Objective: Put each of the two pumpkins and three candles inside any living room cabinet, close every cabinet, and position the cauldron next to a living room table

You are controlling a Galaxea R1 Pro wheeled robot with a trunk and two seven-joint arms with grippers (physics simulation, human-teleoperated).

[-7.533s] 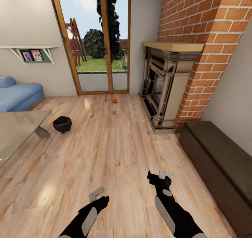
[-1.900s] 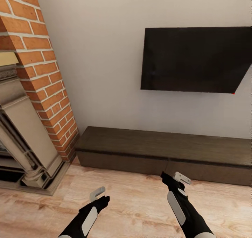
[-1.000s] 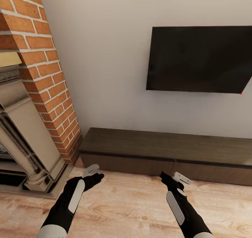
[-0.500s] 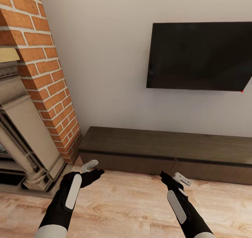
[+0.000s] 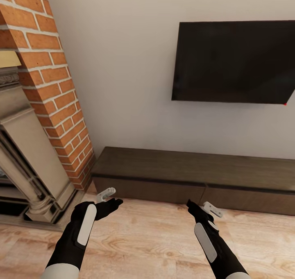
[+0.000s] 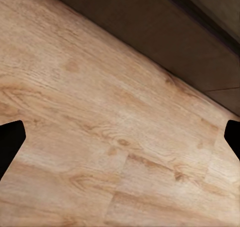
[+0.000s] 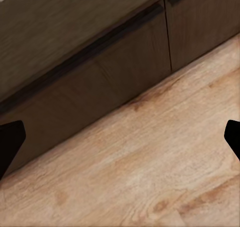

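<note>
Before the closed cabinet (image 5: 196,176), left gripper (image 5: 107,196) and right gripper (image 5: 207,208) hang spread wide and empty, so storing pumpkins and candles seems still ahead.

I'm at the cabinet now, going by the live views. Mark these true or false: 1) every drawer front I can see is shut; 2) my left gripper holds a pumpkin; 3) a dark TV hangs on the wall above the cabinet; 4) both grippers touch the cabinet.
1) True: the cabinet shows flat closed fronts.
2) False: the left gripper is open and empty over the wooden floor.
3) True: the TV is mounted above it.
4) False: the left gripper and the right gripper hang short of it.
</note>
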